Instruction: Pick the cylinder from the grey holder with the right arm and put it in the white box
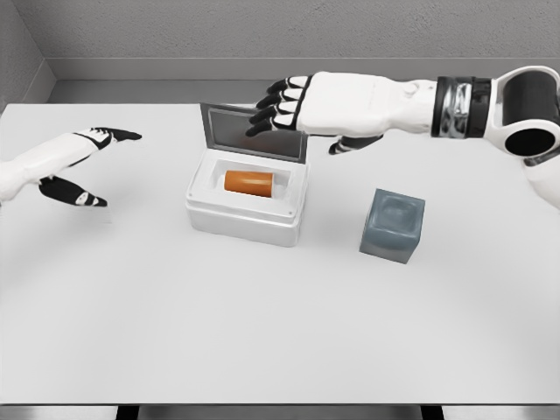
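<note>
Head view shows a white bench [262, 332] carrying two things near its middle. Toward the far-middle of the bench sits the white box [248, 203], its grey lid [254, 133] standing upright along the far side. The orange cylinder [249, 182] lies on its side inside the box's recess, long axis running left to right, touching no hand. Just to the right of the box, a little nearer the front edge and apart from it, stands the grey holder [393, 226], a small cube with a shallow hollow on top and nothing in it. The right hand [302, 105] reaches in from the right edge, its arm stretched over the far part of the bench; the palm hangs above the box's far right corner, with the dark fingertips [267, 109] spread and loose in front of the lid's upper edge, and the thumb pointing left, to the right of the box and its lid. It grips nothing; whether the fingertips touch the lid cannot be told. The left hand [74, 166] lies near the left edge, well apart from the box, fingers extended and relaxed, thumb splayed toward the front, holding nothing.
</note>
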